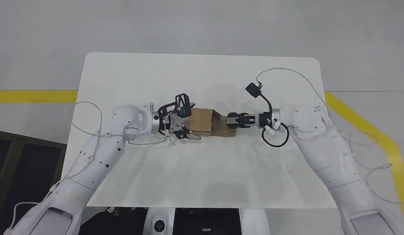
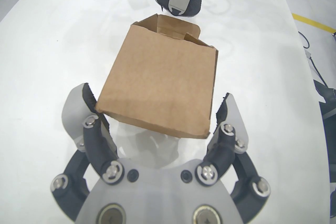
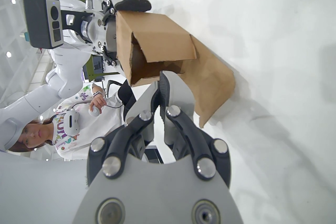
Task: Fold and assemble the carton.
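The left gripper [image 2: 157, 93] is clamped on one end of the carton [image 2: 162, 70], whose open end faces the right gripper [image 3: 160, 93], its fingers pressed together at the mouth. I think a hard push there may slide the carton from the clamp or crumple the flap [image 3: 210, 80].

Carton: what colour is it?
The carton is plain brown, unprinted; clearest in the left wrist view.

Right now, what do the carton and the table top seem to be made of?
The carton: brown corrugated cardboard, matte; fluting seems to show at the cut edges. The table: smooth white top, slightly glossy with faint reflections; laminate or painted board, cannot tell which.
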You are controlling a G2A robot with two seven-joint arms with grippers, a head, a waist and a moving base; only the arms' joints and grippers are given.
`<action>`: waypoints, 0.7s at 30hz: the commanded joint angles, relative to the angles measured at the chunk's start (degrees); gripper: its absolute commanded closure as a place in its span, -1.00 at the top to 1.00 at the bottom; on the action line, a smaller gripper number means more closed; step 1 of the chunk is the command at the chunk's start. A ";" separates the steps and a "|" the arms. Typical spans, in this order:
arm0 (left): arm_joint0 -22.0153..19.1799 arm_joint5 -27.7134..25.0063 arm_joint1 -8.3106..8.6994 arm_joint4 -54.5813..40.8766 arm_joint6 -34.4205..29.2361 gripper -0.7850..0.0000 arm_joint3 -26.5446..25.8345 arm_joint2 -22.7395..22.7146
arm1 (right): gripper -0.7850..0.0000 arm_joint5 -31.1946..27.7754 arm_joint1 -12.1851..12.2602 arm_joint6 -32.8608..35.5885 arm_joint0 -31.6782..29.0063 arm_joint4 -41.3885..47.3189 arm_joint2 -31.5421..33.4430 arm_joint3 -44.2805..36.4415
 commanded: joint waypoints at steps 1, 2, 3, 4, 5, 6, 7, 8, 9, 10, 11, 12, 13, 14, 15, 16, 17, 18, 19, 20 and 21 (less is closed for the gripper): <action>-0.11 0.09 -0.04 -0.11 0.03 1.00 0.00 0.02 | -1.00 -0.18 -0.25 -1.09 0.44 -0.49 -0.85 1.11; -0.14 0.15 -0.06 -0.17 0.05 1.00 -0.02 0.05 | -1.00 -0.33 -0.45 -1.81 0.74 -0.44 -1.38 1.76; -0.18 0.19 -0.08 -0.27 0.04 1.00 -0.03 0.08 | -1.00 -0.55 -0.68 -2.43 1.12 -0.49 -2.02 2.46; -0.23 0.30 -0.11 -0.36 0.09 1.00 -0.10 0.10 | -1.00 -0.83 -0.95 -3.01 1.54 -0.44 -2.74 3.13; -0.22 0.38 -0.14 -0.48 0.12 1.00 -0.12 0.14 | -1.00 -1.03 -1.24 -3.49 1.97 -0.19 -3.49 3.78; -0.23 0.44 -0.16 -0.55 0.07 1.00 -0.17 0.19 | -1.00 -1.15 -1.57 -3.93 2.41 0.17 -4.28 4.36; -0.24 0.50 -0.18 -0.60 0.01 1.00 -0.20 0.24 | -1.00 -1.37 -1.89 -4.32 2.83 0.59 -5.04 4.90; -0.22 0.56 -0.20 -0.62 0.03 1.00 -0.31 0.28 | -1.00 -1.56 -2.21 -4.59 3.27 0.93 -5.78 5.39; -0.18 0.53 -0.21 -0.65 0.05 1.00 -0.35 0.33 | -1.00 -1.81 -2.53 -4.64 3.66 1.44 -6.54 5.74; -0.16 0.53 -0.22 -0.64 0.05 1.00 -0.37 0.36 | -1.00 -2.07 -2.83 -4.78 4.03 2.01 -7.17 6.18; -0.15 0.57 -0.23 -0.54 -0.01 1.00 -0.41 0.39 | -1.00 -2.34 -3.13 -4.99 4.31 2.60 -7.78 6.52; -0.11 0.61 -0.23 -0.51 -0.01 1.00 -0.44 0.41 | -1.00 -2.55 -3.41 -5.04 4.60 3.03 -8.38 6.78; -0.08 0.64 -0.24 -0.46 0.02 1.00 -0.50 0.42 | -1.00 -2.62 -3.66 -5.19 4.88 3.29 -8.90 7.05; -0.03 0.68 -0.24 -0.38 0.08 1.00 -0.57 0.43 | -1.00 -2.72 -3.89 -5.25 5.06 3.60 -9.41 7.19; 0.02 0.72 -0.24 -0.24 0.08 1.00 -0.63 0.44 | -1.00 -2.83 -4.11 -5.34 5.19 4.00 -9.84 7.35; 0.09 0.68 -0.23 -0.15 0.10 1.00 -0.72 0.46 | -1.00 -3.01 -4.32 -5.28 5.29 4.32 -10.32 7.41; 0.15 0.67 -0.23 -0.09 0.13 1.00 -0.77 0.46 | -1.00 -3.15 -4.53 -5.28 5.37 4.73 -10.74 7.47; 0.21 0.69 -0.22 -0.05 0.16 1.00 -0.83 0.45 | -1.00 -3.27 -4.75 -5.30 5.44 5.20 -11.14 7.58; 0.27 0.72 -0.22 0.04 0.22 1.00 -0.95 0.44 | -1.00 -3.37 -4.95 -5.28 5.55 5.46 -11.58 7.66; 0.34 0.75 -0.21 0.12 0.28 1.00 -1.01 0.42 | -1.00 -3.49 -5.15 -5.36 5.69 5.74 -11.92 7.85; 0.42 0.77 -0.20 0.14 0.28 1.00 -1.02 0.41 | -1.00 -3.65 -5.33 -5.44 5.82 6.00 -12.24 8.05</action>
